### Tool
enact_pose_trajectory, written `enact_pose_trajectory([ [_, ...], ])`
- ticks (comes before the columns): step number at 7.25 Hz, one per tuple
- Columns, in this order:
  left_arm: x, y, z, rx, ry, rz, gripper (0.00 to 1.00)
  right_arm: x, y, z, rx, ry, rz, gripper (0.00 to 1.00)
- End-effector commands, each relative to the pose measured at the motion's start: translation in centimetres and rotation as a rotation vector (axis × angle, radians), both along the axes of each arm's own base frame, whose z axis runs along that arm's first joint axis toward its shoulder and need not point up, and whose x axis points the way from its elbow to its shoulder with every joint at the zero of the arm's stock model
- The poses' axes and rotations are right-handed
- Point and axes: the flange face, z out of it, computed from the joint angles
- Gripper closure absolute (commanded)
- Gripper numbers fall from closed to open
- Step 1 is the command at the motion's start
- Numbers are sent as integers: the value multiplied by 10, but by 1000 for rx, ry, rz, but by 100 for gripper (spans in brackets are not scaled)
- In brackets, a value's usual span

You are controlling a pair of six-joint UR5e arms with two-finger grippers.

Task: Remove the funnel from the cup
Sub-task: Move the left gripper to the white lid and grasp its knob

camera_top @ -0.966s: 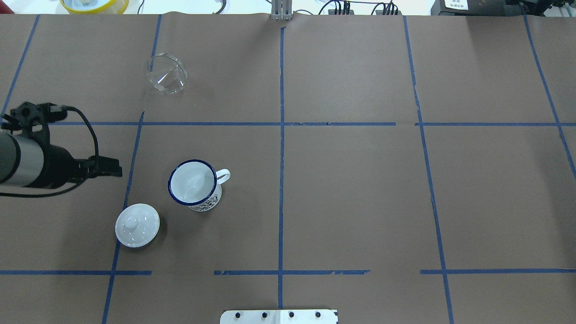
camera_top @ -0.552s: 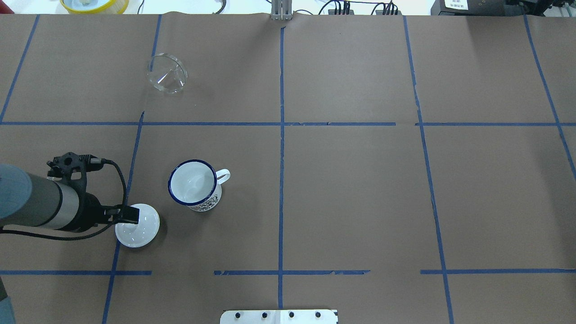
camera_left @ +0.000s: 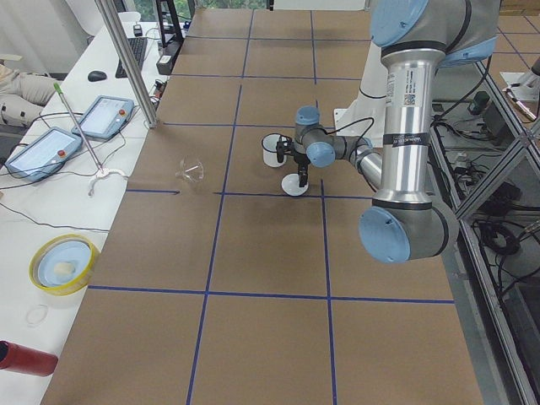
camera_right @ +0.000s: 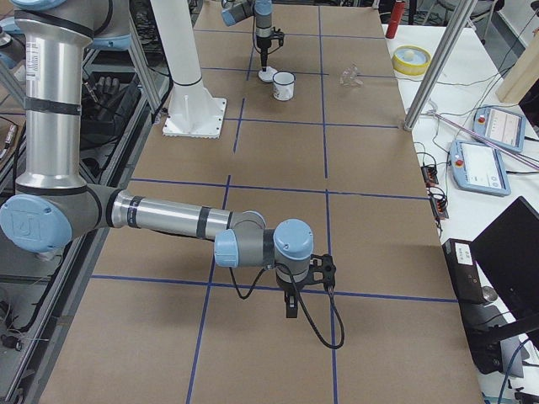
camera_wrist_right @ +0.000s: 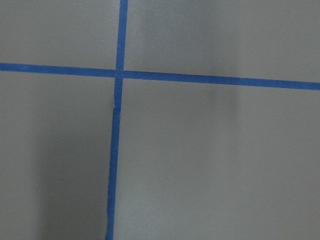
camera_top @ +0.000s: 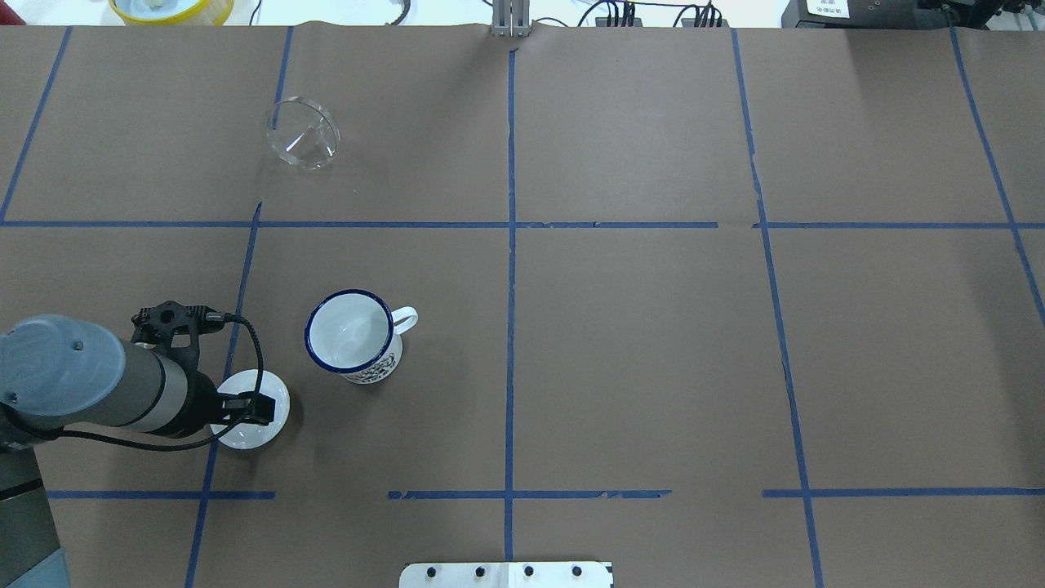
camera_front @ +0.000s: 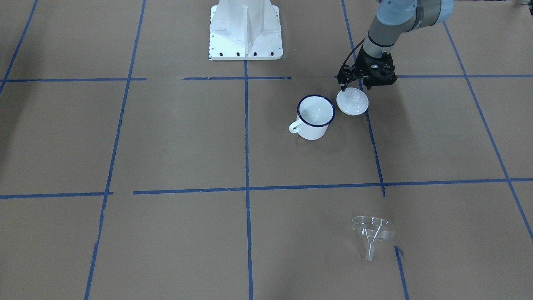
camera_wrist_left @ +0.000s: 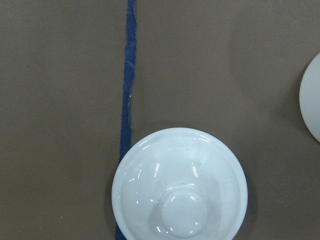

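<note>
Brown paper covers our table (camera_top: 653,327); the funnel (camera_top: 302,133) lies on its side, well apart from the upright cup (camera_top: 351,335). Our left claw (camera_top: 260,406) hovers over the lid (camera_top: 249,438); we cannot tell how open it or the right claw (camera_right: 290,311) is.

Left arm (camera_top: 82,384): I see it come in low from the robot's left edge of the bench. The forearm is stretched toward the lid (camera_top: 276,390), and the wrist is turned so the tool points down.
Left end effector (camera_top: 255,406): it hangs over the lid, toward the lid's side nearer the arm. I can't tell whether it touches. Its camera looks straight down on the lid and shows no fingers, so I can't judge how the jaws stand.
Right arm (camera_right: 160,215): it lies low and nearly level, well apart from the lid, at the opposite end of the bench.
Right end effector (camera_right: 290,313): it points straight down, well above the bench. From that side view alone, I can't read the jaws.
</note>
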Motion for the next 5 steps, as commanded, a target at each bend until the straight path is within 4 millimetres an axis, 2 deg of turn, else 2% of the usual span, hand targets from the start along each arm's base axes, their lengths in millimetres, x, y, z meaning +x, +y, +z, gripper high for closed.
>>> enact_pose_trajectory([
  [1, 3, -2, -2, 2, 2, -1, 26, 0, 0, 0, 0, 0, 0, 0],
  [3, 6, -4, -9, 11, 17, -2, 37, 0, 0, 0, 0, 0, 0, 0],
  [5, 7, -6, -6, 10, 11, -3, 38, 0, 0, 0, 0, 0, 0, 0],
])
